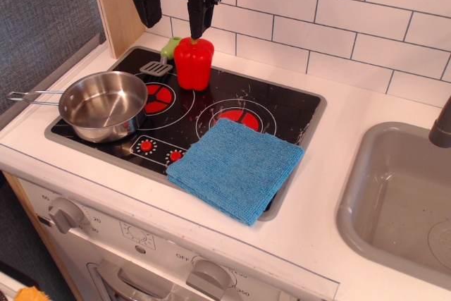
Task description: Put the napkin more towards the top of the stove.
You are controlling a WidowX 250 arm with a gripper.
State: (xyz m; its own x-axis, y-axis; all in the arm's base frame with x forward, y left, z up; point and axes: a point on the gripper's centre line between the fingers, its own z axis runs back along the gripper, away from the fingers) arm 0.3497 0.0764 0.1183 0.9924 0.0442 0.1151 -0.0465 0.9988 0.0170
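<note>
The blue napkin (236,167) lies flat and folded on the front right corner of the black stove (282,107), overhanging the grey rim at the front. It covers part of the right red burner ring. My gripper (171,15) hangs at the back left, above the stove's far edge, well away from the napkin. Its two black fingers are spread apart and hold nothing. The right finger points down just over the stem of a red toy pepper (194,63).
A steel pan (103,106) sits at the stove's left edge, its handle pointing left. A grey spatula (156,69) and a green object (170,48) lie behind it. A grey sink (398,199) is at the right. White tiled wall behind, wooden post at back left.
</note>
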